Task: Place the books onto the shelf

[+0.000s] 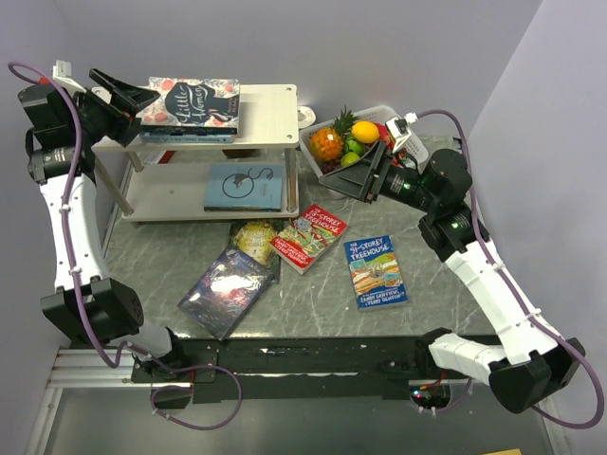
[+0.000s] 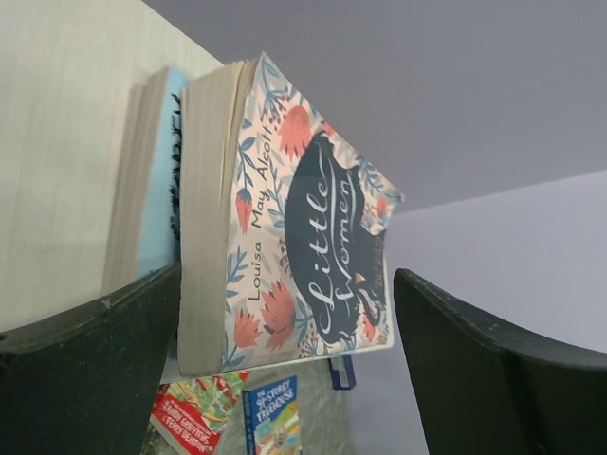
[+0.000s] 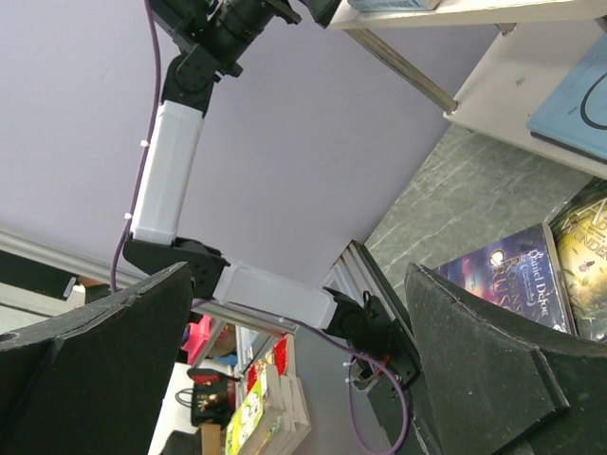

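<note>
Likely a robotics lab: rail-mounted arms (image 1: pixel 66 218), plain lilac walls (image 1: pixel 398 47)

The top camera overlooks the whole desk (image 1: pixel 313 303) from behind. The left wrist camera closely faces the floral book (image 2: pixel 313 227) on the shelf (image 1: pixel 270 109). The right wrist camera looks across at the left arm and the wall.

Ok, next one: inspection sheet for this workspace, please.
Surface: grey marbled table, no spills seen.
Job's things: shelf; Little Women on the top tier over a second book; pale blue book on the lower tier; galaxy book, green-gold book, red Treehouse and blue Treehouse lie on the table.
Clutter: fruit basket right of the shelf.
Grippers: left gripper open at Little Women; right gripper open, empty, near the basket.
Cables: purple cables along both arms.
Surroundings: lilac walls.
</note>
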Robot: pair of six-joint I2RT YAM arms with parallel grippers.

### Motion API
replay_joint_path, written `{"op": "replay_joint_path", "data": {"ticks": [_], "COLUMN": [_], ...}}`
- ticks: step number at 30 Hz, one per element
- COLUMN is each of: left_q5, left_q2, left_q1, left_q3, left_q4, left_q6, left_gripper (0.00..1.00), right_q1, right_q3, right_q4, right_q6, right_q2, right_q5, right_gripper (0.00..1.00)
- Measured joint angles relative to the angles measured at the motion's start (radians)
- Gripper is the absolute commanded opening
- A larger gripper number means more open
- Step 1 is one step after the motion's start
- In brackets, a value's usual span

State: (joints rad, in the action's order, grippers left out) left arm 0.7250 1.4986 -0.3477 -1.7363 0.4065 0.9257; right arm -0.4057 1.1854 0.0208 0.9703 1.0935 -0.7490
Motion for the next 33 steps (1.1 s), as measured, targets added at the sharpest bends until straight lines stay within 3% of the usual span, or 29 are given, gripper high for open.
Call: {"op": "replay_joint_path", "data": {"ticks": [13,16,25,26,28,29,33], "left_q5": [-0.27,-0.315,-0.377,-0.376,-0.375,-0.375,-0.376], "left_q2": [-0.017,-0.037,-0.126,-0.127,-0.129,-0.131,-0.142], "left_q1": [-0.001,-0.001,-0.001,-0.001,-0.001,-0.001,0.003], "left_q3": [-0.071,-0.049,0.168,0.191,0.24,0.259,0.299], "left_q4": [0.136,0.122,-0.023,-0.049,-0.103,-0.124,-0.181], "left_q6": [-0.098,-0.094,-0.037,-0.028,-0.01,0.002,0.023], "left_gripper": [0.94,0.9,0.65,0.63,0.56,0.54,0.52], "right_q1": [-0.005,-0.038,-0.147,-0.154,-0.164,-0.169,-0.182], "right_q3": [0.003,0.06,0.338,0.362,0.394,0.406,0.42], "right_q4": [-0.001,-0.023,-0.061,-0.06,-0.057,-0.055,-0.04], "right_q6": [-0.016,-0.05,-0.169,-0.174,-0.183,-0.185,-0.191], "right_q2": [0.021,0.067,0.256,0.282,0.327,0.352,0.449], "right_q5": [0.005,0.021,0.121,0.13,0.148,0.165,0.241], "right_gripper": [0.98,0.9,0.6,0.5,0.4,0.34,0.25]}}
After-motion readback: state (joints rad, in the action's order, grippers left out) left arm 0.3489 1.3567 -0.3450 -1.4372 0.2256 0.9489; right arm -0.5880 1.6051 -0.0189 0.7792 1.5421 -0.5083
